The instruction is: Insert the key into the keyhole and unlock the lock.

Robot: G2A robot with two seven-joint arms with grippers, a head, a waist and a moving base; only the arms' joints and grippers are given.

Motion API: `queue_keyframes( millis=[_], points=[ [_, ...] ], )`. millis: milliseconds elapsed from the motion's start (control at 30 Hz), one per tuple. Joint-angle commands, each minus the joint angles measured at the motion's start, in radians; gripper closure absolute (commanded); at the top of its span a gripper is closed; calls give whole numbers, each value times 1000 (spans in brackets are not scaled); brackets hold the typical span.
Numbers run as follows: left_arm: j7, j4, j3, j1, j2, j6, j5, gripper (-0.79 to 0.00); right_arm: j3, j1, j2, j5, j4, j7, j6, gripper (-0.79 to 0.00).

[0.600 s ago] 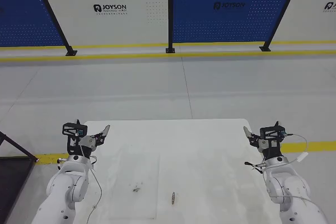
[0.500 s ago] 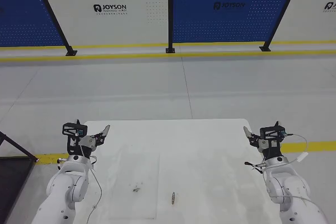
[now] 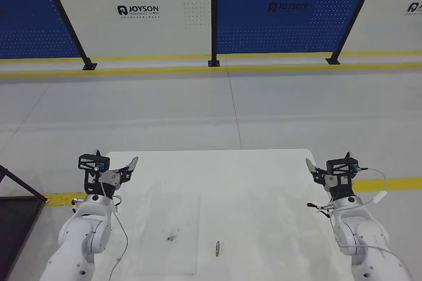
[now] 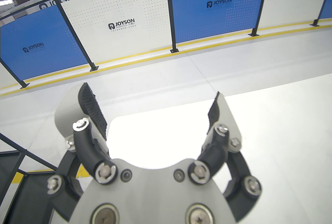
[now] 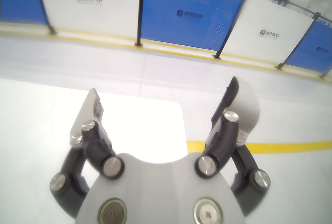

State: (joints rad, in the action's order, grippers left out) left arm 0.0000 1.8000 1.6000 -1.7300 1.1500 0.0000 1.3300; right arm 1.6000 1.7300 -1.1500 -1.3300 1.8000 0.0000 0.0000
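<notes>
Both arms raised, elbows bent, mirrored pose, well apart. On left arm (image 3: pixel 91 221), left gripper (image 4: pixel 151 96) points forward, fingers (image 4: pixel 89 105) spread wide, nothing between pads. On right arm (image 3: pixel 352 225), right gripper (image 5: pixel 164 89) likewise faces forward, fingers (image 5: pixel 223 103) wide apart, empty.

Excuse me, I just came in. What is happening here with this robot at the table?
Nothing is being handled at this moment. The left gripper and the right gripper are both open and empty, each near a far corner of the white table. Nearer the robot lie a thin dark piece and a smaller dark speck, too small to identify as key or lock.
</notes>
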Motion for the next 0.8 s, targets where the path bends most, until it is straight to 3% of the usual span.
queue_keyframes(
  millis=[0,133,267,467,600,767],
  points=[
    [3,10,-1,-5,0,-13,4,-785,0,0,0,0,0,0,0,-785],
    [10,77,28,-84,-3,-58,-2,-785,0,0,0,0,0,0,0,-785],
    [11,179,84,-236,-9,-172,-17,-785,0,0,0,0,0,0,0,-785],
    [-91,278,157,-470,-24,-476,-68,-785,0,0,0,0,0,0,0,-785],
    [-226,293,149,-523,-31,-554,-54,-785,0,0,0,0,0,0,0,-785],
    [-360,260,47,-489,-25,-464,-26,-785,0,0,0,0,0,0,0,-785]
  ],
)
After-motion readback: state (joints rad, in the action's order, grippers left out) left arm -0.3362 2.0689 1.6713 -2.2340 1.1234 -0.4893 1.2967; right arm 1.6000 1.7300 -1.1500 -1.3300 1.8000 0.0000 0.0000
